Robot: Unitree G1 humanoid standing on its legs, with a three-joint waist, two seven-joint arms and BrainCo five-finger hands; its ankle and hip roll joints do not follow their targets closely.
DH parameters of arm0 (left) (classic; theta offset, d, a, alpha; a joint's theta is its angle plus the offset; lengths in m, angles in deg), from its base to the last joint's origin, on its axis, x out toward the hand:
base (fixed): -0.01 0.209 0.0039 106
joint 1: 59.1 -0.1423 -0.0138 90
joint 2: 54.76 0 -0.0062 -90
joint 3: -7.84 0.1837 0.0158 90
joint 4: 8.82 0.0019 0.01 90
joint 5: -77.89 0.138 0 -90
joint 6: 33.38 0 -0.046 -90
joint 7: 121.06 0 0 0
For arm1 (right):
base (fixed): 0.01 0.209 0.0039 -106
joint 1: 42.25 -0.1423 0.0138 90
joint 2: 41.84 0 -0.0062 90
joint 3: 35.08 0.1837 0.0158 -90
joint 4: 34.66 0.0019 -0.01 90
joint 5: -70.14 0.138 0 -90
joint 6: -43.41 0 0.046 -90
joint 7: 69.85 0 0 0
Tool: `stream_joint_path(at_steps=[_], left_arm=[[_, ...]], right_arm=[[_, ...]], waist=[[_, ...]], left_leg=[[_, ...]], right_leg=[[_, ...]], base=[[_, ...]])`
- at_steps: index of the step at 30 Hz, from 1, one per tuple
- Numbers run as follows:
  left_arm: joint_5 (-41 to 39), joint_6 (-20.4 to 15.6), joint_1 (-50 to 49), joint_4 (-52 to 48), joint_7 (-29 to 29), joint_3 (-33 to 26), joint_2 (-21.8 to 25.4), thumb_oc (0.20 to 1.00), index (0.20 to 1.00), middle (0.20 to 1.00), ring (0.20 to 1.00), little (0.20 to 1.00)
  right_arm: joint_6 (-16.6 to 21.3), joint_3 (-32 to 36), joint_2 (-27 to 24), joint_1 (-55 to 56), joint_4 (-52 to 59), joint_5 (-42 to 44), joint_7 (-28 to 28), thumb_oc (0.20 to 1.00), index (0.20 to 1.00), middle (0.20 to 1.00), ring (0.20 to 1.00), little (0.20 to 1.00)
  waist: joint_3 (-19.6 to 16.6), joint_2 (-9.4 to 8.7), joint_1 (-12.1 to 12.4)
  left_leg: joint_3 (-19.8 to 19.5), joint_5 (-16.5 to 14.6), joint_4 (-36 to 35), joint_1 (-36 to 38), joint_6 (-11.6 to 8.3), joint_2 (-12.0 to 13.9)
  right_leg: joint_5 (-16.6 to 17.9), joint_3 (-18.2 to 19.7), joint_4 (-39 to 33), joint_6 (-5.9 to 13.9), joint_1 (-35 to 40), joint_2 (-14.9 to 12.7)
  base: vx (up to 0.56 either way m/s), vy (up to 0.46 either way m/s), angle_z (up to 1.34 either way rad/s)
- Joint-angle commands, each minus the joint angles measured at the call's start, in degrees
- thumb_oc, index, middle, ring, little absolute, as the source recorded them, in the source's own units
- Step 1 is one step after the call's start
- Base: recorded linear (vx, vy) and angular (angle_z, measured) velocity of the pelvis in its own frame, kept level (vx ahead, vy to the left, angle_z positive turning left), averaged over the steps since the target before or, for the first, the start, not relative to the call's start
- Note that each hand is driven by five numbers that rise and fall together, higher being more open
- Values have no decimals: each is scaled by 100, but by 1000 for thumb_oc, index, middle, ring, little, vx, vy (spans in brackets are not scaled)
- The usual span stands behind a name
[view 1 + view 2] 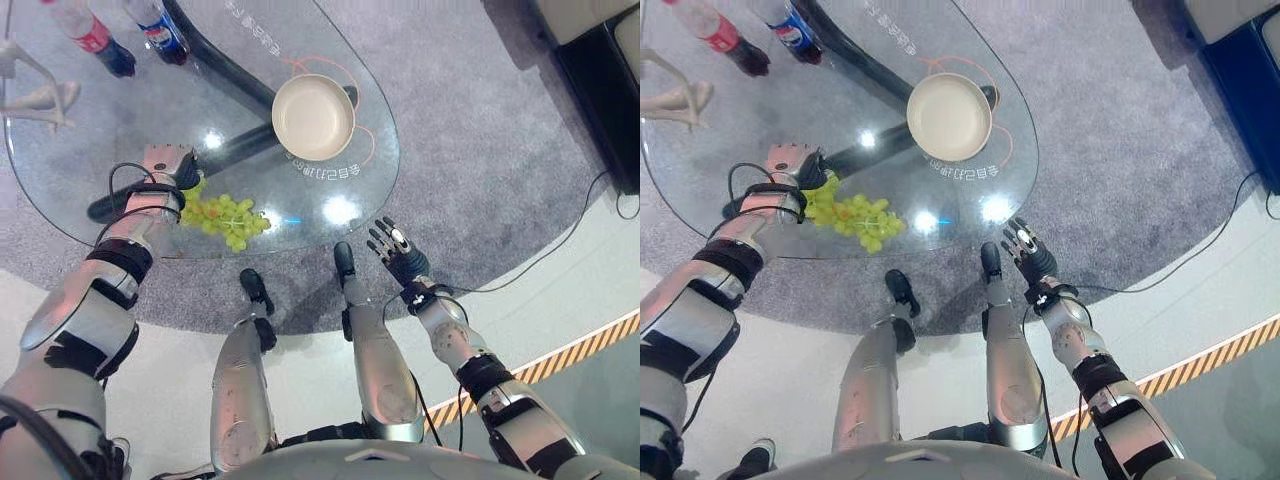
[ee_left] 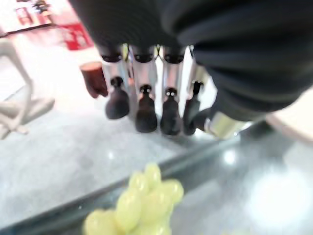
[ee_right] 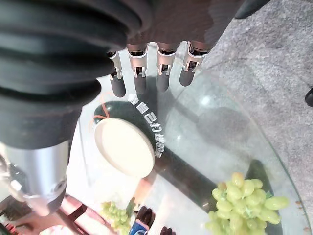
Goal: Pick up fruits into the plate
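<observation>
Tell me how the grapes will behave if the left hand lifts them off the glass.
The grapes lie as a loose, sprawling bunch, so it will probably sag and dangle rather than lift stiffly. The berries look round and smooth, so they may slip between the left hand's curled fingers, or detach and roll on the slick glass table.

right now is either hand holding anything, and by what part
Nothing is held. The left hand hangs nearly closed just above the green grapes; the right hand is open off the glass table's near edge.
</observation>
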Motion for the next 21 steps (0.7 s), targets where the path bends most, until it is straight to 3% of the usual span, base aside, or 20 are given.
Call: stream_joint_path(at_steps=[1,5,12,14,15,16,21], left_arm=[[-588,-298,-27,-307,16,-470,131,200,200,200,200,200],[-553,-323,-148,-628,-105,-639,107,200,200,200,200,200],[-180,-276,-144,-719,-264,-326,26,200,200,200,200,200],[-89,-235,-128,-700,-282,-278,15,435,435,435,435,435],[-37,-231,-125,-695,-326,-246,30,664,664,664,664,664],[-29,-231,-122,-679,-332,-210,44,1000,1000,1000,1000,1000],[282,-70,-135,-705,-352,-27,13,1000,1000,1000,1000,1000]], right_arm=[[134,348,-114,182,363,-201,-32,1000,1000,1000,1000,1000],[142,461,-140,238,339,-255,-20,1000,1000,1000,1000,1000],[64,549,-329,260,321,-258,-11,1000,1000,1000,1000,1000],[46,562,-363,241,323,-253,0,1000,1000,1000,1000,1000],[50,567,-381,235,314,-251,7,1000,1000,1000,1000,1000],[44,567,-401,216,320,-243,6,1000,1000,1000,1000,1000],[-71,658,-584,78,308,-171,64,1000,1000,1000,1000,1000]], waist=[[259,367,120],[236,445,177],[107,516,123],[119,520,109],[125,523,107],[142,524,100],[258,586,99]], left_leg=[[-408,233,-1536,1039,6,-393],[-443,282,-1658,1269,-21,-378],[-437,336,-1596,1272,-65,-356],[-440,332,-1574,1257,-64,-358],[-446,330,-1569,1253,-64,-362],[-448,327,-1559,1246,-66,-364],[-527,340,-1508,1139,-72,-404]], right_leg=[[-133,-534,97,86,231,221],[-244,-622,94,53,487,198],[-426,-709,236,-66,576,223],[-435,-709,249,-75,569,227],[-439,-710,245,-78,576,226],[-442,-711,249,-80,573,229],[-443,-768,261,-101,516,212]], base=[[38,13,10],[48,3,13],[31,5,6],[0,0,0],[0,0,0],[0,0,0],[-12,35,3]])
